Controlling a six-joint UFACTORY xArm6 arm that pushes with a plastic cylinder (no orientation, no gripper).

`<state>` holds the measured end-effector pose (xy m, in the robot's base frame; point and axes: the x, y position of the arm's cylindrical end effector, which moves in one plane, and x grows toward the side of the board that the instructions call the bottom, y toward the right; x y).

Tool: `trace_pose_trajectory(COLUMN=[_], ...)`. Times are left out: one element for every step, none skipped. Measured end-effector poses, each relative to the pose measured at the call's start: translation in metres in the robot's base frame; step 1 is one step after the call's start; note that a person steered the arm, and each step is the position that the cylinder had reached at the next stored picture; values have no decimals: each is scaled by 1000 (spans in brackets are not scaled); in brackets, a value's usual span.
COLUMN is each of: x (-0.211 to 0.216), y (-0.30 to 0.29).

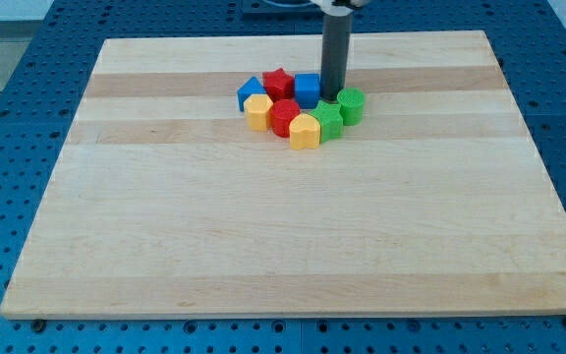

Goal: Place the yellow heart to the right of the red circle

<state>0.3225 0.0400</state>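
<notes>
Pale wooden surface point(283, 236) carries one tight cluster of blocks in the upper middle of the frame. My tip point(331, 97) stands just behind the green star block point(328, 121), between the blue cube point(308, 88) and the green cylinder point(351, 104). It has no pincer and holds nothing. Yellow heart block point(305, 131) sits at the cluster's lower edge, touching the red circle block point(284, 117) on its lower right.

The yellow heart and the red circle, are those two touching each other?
Touching. In the camera view, the yellow heart sits pressed against the lower right edge of the red circle, with no board showing between them.
</notes>
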Motion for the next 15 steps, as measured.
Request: trace_pose_trajectory(x=[0,0,-15,-27,-73,-96,-81,-71,-54,11,47,63,68,77,85], y=[-21,-34,-36,-17,-9,-33,-99,-158,-184,-162,-124,-124,-130,-113,-108])
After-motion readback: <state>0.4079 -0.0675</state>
